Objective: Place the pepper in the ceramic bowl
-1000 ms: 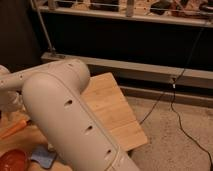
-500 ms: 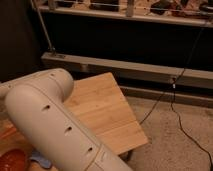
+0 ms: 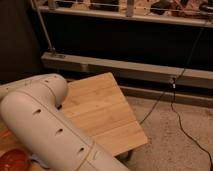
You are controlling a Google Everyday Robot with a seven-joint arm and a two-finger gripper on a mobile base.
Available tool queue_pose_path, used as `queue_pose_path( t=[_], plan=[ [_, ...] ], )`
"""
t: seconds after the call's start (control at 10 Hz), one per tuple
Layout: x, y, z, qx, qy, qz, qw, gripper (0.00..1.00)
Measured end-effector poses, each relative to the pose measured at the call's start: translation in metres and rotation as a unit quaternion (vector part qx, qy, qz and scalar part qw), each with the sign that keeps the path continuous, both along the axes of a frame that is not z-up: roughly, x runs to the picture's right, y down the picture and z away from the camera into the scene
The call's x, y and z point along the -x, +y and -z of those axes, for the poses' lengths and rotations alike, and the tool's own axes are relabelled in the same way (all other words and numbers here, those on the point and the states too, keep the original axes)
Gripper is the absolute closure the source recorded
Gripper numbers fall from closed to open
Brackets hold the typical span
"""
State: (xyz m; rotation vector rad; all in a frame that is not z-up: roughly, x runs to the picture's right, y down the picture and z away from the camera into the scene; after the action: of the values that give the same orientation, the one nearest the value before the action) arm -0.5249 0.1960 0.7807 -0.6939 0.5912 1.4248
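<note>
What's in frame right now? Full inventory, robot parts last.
ceramic bowl: 1, glossy orange-red, bottom-left corner, cut off by the frame edge
blue cloth: 1 sliver, blue, just right of the bowl, mostly hidden by the arm
table: 1, light wood, centre, near corner pointing right
cables: at least 2, black, trailing over the floor on the right
floor: speckled grey, lower right
metal rail: 1, grey, along the foot of the dark back wall
pepper: none visible
arm: 1, white with dark holes, filling the lower-left foreground over the table
gripper: not in view, somewhere past the arm and out of frame; jaws unseen
</note>
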Motion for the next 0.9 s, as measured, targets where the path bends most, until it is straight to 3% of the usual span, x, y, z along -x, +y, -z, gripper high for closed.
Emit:
queue_pose_path(
  t=[0.6, 0.9],
  plan=[
    [0.008, 0.016, -0.025, 0.025, 0.012, -0.016, 0.9995, 0.35],
    [0.008, 0.02, -0.033, 0.029, 0.014, -0.012, 0.9994, 0.58]
  ],
)
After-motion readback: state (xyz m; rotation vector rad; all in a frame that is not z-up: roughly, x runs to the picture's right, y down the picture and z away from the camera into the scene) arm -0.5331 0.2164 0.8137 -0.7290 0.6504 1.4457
